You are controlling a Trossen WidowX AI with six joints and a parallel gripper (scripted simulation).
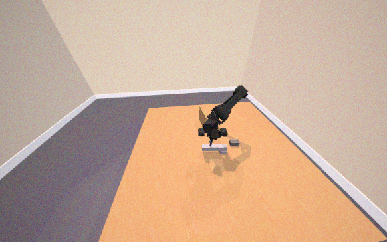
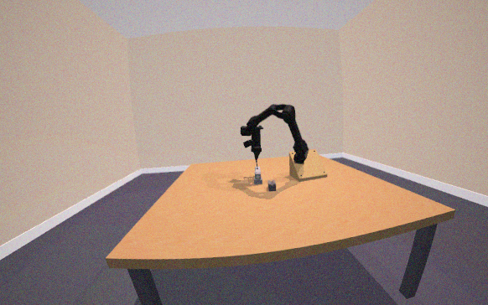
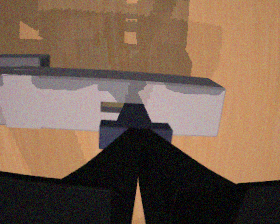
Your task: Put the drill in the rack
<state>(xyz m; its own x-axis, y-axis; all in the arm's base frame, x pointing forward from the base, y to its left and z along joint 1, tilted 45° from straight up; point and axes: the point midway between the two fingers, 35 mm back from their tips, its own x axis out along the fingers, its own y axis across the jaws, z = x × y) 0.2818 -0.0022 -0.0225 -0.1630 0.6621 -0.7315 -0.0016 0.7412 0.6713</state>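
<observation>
None of the three steps looks finished: the gripper (image 3: 138, 137), jaws together and holding nothing, points down at the dark key (image 3: 134, 123) on the pale block (image 3: 91, 99). The drill cannot be made out. The rack (image 1: 234, 142) sits at about 2 o'clock of the block on the table (image 2: 308, 226). Only the wrist view shows the key; the exterior view shows the arm's height.
</observation>
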